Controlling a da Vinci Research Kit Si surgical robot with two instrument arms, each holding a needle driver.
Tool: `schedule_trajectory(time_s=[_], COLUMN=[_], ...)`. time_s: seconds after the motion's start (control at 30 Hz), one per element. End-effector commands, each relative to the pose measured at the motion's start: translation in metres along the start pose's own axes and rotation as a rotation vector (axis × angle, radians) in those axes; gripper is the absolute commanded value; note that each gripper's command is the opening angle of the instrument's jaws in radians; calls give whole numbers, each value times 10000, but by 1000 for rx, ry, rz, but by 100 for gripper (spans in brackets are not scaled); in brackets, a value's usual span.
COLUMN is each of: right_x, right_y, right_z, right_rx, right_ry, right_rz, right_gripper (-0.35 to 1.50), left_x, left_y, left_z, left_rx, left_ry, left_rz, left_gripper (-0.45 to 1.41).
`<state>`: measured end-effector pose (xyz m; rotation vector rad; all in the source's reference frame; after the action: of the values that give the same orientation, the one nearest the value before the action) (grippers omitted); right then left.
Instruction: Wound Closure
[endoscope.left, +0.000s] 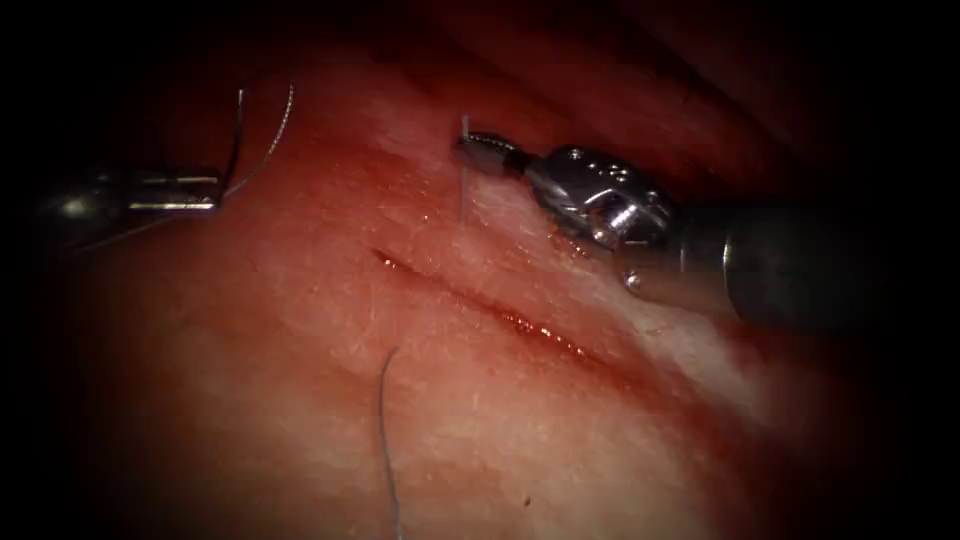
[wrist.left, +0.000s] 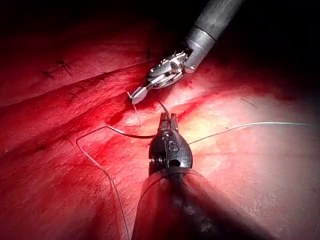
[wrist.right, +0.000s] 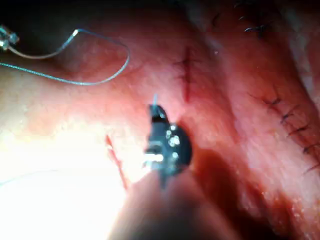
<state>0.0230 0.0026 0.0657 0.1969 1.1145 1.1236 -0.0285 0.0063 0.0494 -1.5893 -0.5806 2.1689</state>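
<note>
Needle (endoscope.left: 237, 135): out of the tissue (endoscope.left: 300, 450), up in the air well to the left of the cut (endoscope.left: 480, 305). The left tool (endoscope.left: 215, 192) is clamped on it near 1 end of the curve. Can't tell if that end is the tip or the tail.
Right tool (endoscope.left: 468, 150): closed on a short upright bit of thread (endoscope.left: 463, 190) on the right side of the cut, pinched near its upper end, well above where it meets the tissue.
Other thread: 1 long loop trails off the needle, and a loose strand (endoscope.left: 385, 430) lies on the near side of the cut.
Cut: looks open along its length, wet with red fluid.
Step, best guess: between bites, sorting out thread rather than driving.
Next move calls for: slack kept under control and a needle grip square to the cut edge.
</note>
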Motion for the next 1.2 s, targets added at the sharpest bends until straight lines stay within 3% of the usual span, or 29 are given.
schedule_trajectory(time_s=[0.03,0.23,0.73,0.87,0.9,0.97,1.2], right_x=[2,14,16,19,19,20,19], right_y=[-7,-15,-11,-10,-10,-9,-11], right_z=[6,1,-4,-3,-3,-3,-4], right_rx=[7,10,13,13,13,15,17], right_ry=[3,20,27,39,42,50,50], right_rz=[-2,-3,-2,2,3,4,4], right_gripper=[-35,-35,-35,73,86,101,111], left_x=[-5,-5,-2,-12,-16,-27,-77], left_y=[1,1,-11,-25,-29,-40,-75], left_z=[7,7,1,-5,-7,-11,-20], left_rx=[-1,-1,-4,17,23,34,84], left_ry=[0,0,-3,7,7,1,-18], left_rz=[-1,-1,7,13,15,30,6], left_gripper=[-45,-45,-45,-45,-45,-45,-45])
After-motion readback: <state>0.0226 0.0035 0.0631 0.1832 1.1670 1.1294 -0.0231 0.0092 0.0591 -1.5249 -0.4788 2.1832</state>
